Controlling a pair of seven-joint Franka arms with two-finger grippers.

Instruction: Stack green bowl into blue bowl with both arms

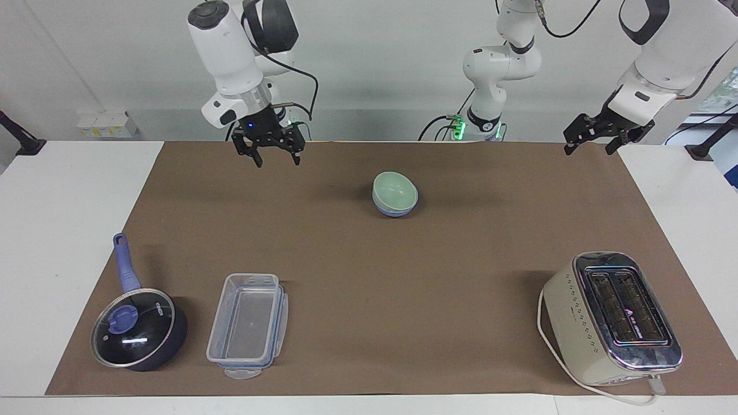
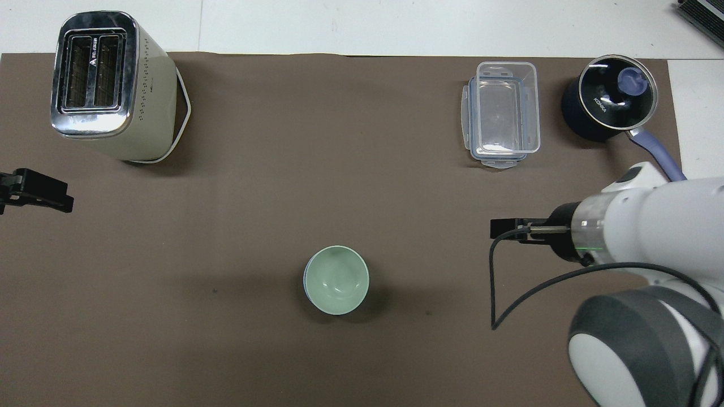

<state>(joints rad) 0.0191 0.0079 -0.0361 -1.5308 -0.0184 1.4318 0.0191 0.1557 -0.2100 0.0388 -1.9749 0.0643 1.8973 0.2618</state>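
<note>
**Bowls nested, both grippers up and clear**

Grippers first. I see the right gripper (image 1: 276,154) hanging in the air over the brown mat (image 1: 369,271), at the mat edge closest to the robots, toward the right arm's end of the table. Fingers point down and stand spread apart w/ nothing between them. In the overhead view it (image 2: 505,229) pokes out from the white wrist, well apart from the bowls. Left gripper (image 1: 592,139) hovers over the mat corner at the left arm's end, tilted, fingers spread, also empty; the left arm waits there. From overhead only its black tip (image 2: 35,190) shows at the frame edge.

Moving out: the green bowl (image 1: 394,191) sits inside the blue bowl (image 1: 393,211), upright, approx mid-table and closer to the robots than the other items. Only a thin blue rim and lower wall show under the green one. Neither gripper touches the stack.

Further out, a clear plastic container (image 1: 248,324) and a dark blue lidded saucepan (image 1: 136,328) sit side by side toward the right arm's end, farther from the robots than the bowls. Cream toaster (image 1: 611,318) stands toward the left arm's end, its white cord looping round its base.
</note>
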